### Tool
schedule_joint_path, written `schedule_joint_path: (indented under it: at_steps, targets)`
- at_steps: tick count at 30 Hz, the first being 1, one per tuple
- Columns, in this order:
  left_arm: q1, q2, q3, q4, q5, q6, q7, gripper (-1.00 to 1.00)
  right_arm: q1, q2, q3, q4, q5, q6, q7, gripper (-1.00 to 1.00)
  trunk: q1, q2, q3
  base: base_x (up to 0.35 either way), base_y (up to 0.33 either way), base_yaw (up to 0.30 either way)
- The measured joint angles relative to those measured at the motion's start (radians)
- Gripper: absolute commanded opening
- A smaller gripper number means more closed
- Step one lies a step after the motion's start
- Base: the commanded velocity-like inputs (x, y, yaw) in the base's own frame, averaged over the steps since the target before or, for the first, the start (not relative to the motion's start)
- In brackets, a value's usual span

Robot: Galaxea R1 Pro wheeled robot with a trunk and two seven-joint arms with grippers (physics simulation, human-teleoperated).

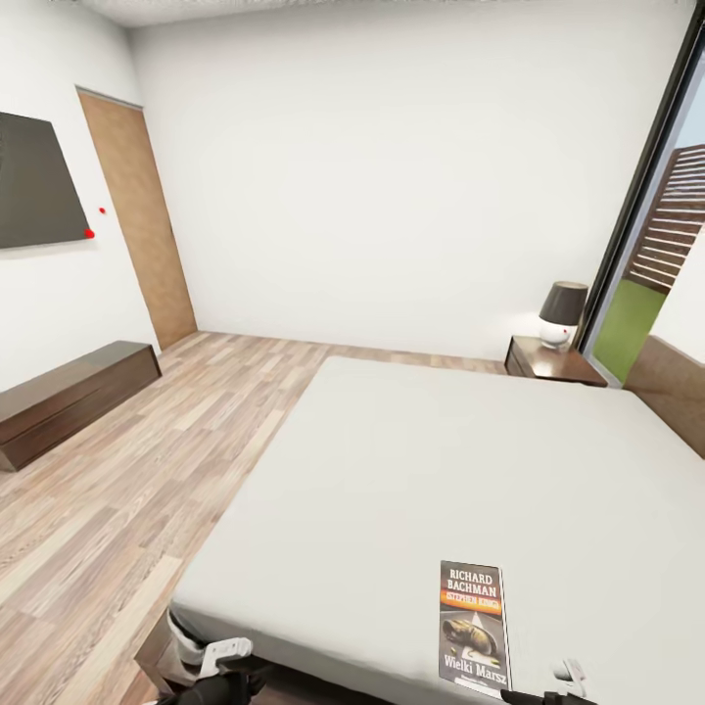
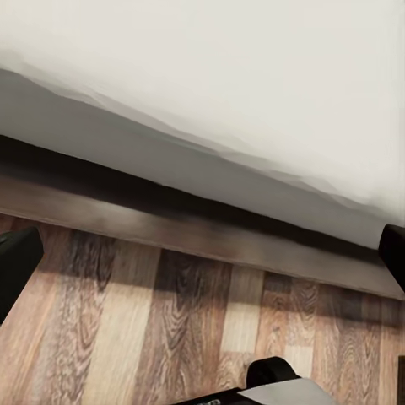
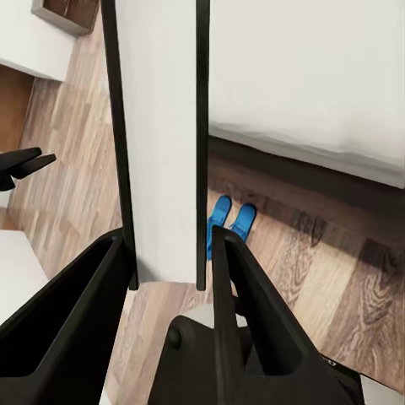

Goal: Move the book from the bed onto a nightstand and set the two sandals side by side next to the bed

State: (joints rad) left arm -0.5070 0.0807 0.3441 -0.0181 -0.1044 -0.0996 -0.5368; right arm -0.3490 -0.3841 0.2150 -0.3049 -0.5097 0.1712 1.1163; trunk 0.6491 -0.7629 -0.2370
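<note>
Thin dark paperback book (image 1: 474,627), orange band, held in right hand in front of smooth light-grey mattress of the dark-framed bed (image 1: 411,470), lower right of head view. Bright blue flat sandals (image 3: 229,221) paired on wood-plank floor (image 1: 108,509) beside bed. Right hand (image 3: 164,270) fingers closed, gripping the book; left hand (image 2: 202,253) wide.

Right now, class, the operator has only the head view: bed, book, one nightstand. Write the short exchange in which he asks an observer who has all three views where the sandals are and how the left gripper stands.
Operator: I see the book in the right gripper. Where are the sandals?
Observer: The right wrist view shows both sandals on the wood floor, side by side, close to the bed.
Operator: And the left gripper?
Observer: In the left wrist view the left gripper is open, with nothing between its fingers, above the floor by the bed.
</note>
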Motion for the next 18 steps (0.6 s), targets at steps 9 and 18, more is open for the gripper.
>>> schedule_joint_path:
  at_steps: [9, 18]
  targets:
    - [0.0, -0.001, -0.001, 0.0, -0.001, 0.0, 0.0, 1.0, 0.0, 0.0, 0.0, 0.0, 0.0, 0.0, 0.0, -1.0, 0.0, 0.0, 0.015, 0.0, 0.0, 0.0]
    - [0.0, -0.002, -0.001, 0.0, -0.003, 0.0, 0.0, 1.0, 0.0, 0.0, -0.001, 0.0, 0.0, 0.001, 0.0, -1.0, 0.0, 0.0, 0.029, 0.0, 0.0, 0.0]
